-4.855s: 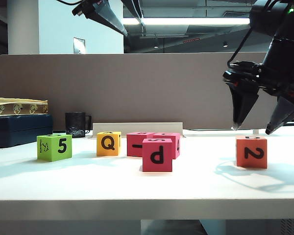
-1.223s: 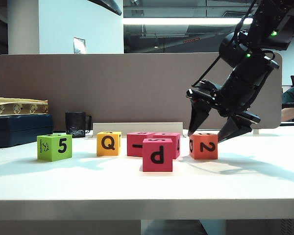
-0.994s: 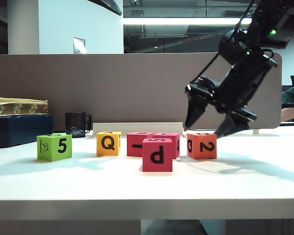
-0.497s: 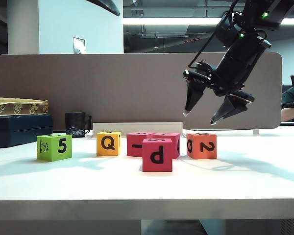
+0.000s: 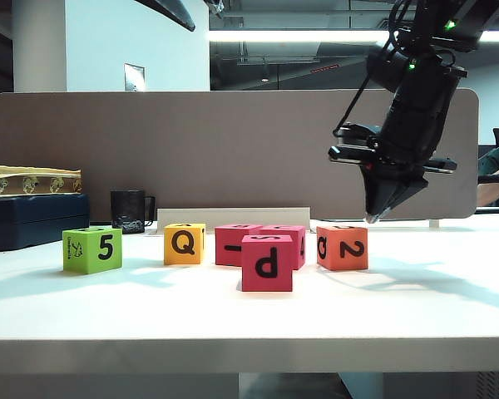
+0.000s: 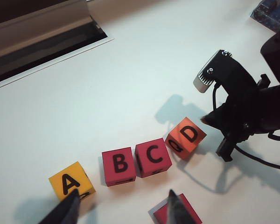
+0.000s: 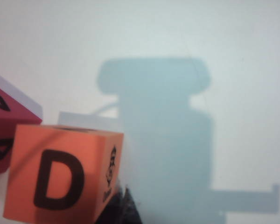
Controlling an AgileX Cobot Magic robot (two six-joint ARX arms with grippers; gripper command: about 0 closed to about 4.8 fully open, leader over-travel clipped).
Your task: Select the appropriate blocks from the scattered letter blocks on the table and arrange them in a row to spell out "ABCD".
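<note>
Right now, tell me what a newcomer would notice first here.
The row on the white table: yellow A, pink B, pink C and orange D, the D turned askew. Above and just right of the D hangs the shut right tool, empty. The left tool hovers half open over the row's near side.

Below the right gripper (image 5: 381, 218), the orange-red cube (image 6: 186, 138) reads D on top and 2 in front. Beyond it, the pink cubes (image 6: 136, 161) read C and B, the yellow-orange cube (image 6: 71, 182) A and Q. The lime-green cube (image 5: 92, 249) reads 5, the front pink cube (image 5: 267, 263) p.
</note>
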